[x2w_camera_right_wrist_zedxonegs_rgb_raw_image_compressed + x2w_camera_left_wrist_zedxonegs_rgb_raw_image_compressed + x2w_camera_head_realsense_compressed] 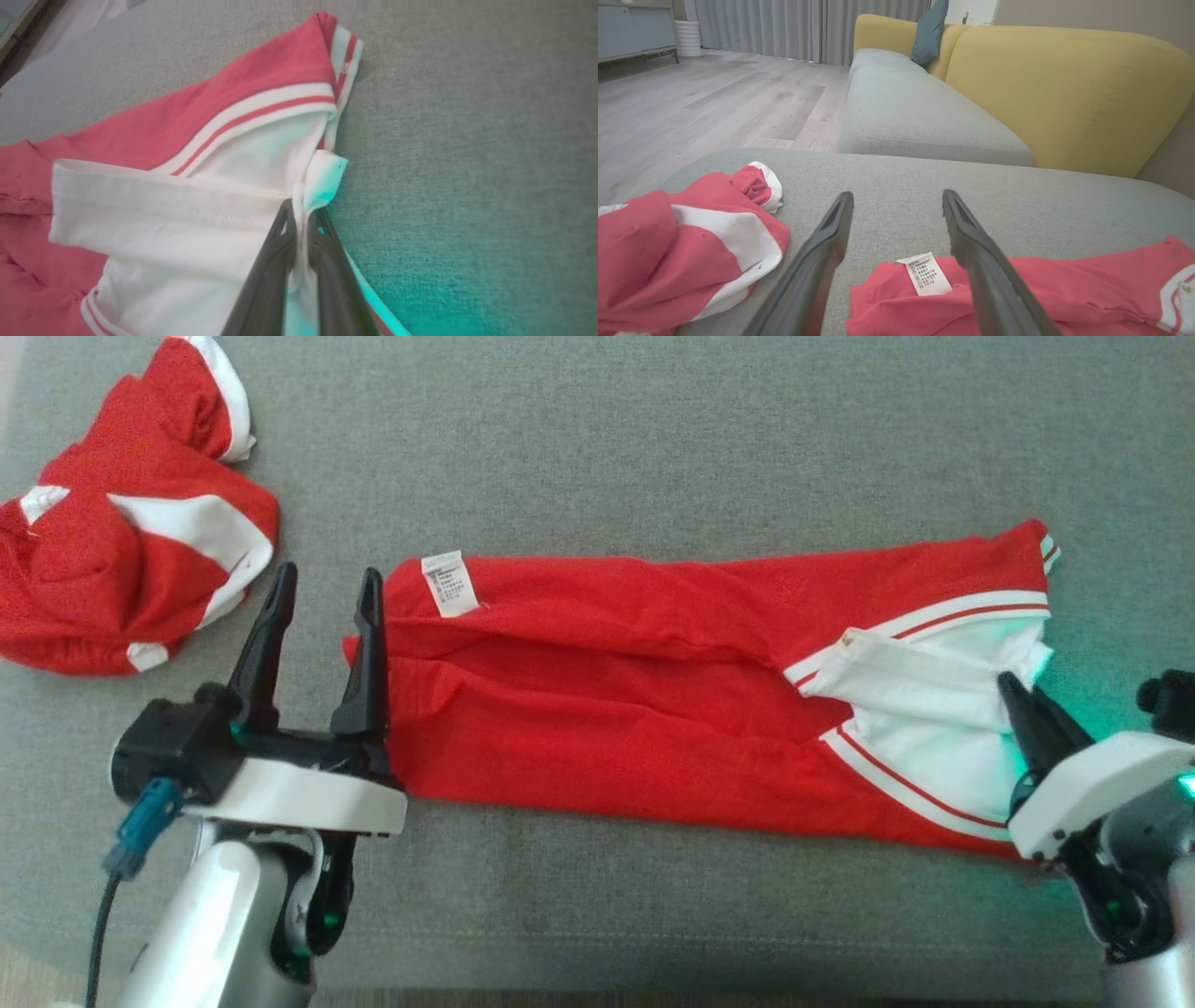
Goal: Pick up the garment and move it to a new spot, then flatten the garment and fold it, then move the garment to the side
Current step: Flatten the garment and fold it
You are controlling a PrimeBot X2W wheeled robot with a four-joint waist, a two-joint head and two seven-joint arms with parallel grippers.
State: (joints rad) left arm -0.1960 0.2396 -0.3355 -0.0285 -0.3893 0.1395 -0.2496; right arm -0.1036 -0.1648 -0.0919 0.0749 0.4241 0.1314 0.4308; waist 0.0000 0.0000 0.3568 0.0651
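The garment (pixel 607 691) is red with white panels and striped trim, and lies as a long folded strip across the grey cushion (pixel 653 448). Its care label (pixel 451 583) faces up at the left end. My left gripper (pixel 327 574) stands open at that left end, with one finger over the fabric edge and nothing between the jaws. From the left wrist, the gripper (pixel 896 198) hovers to the left of the label (pixel 927 274). My right gripper (pixel 1013 686) is at the right end. It (pixel 302 210) is shut on a pinch of the garment's white fabric (pixel 187 210).
A second red and white garment (pixel 121 551) lies crumpled at the cushion's far left (pixel 668 252). Beyond the cushion are a yellow sofa back (pixel 1064 93), a teal pillow (pixel 929 32) and a wooden floor (pixel 714 98). The cushion's front edge (pixel 597 980) runs close to both arms.
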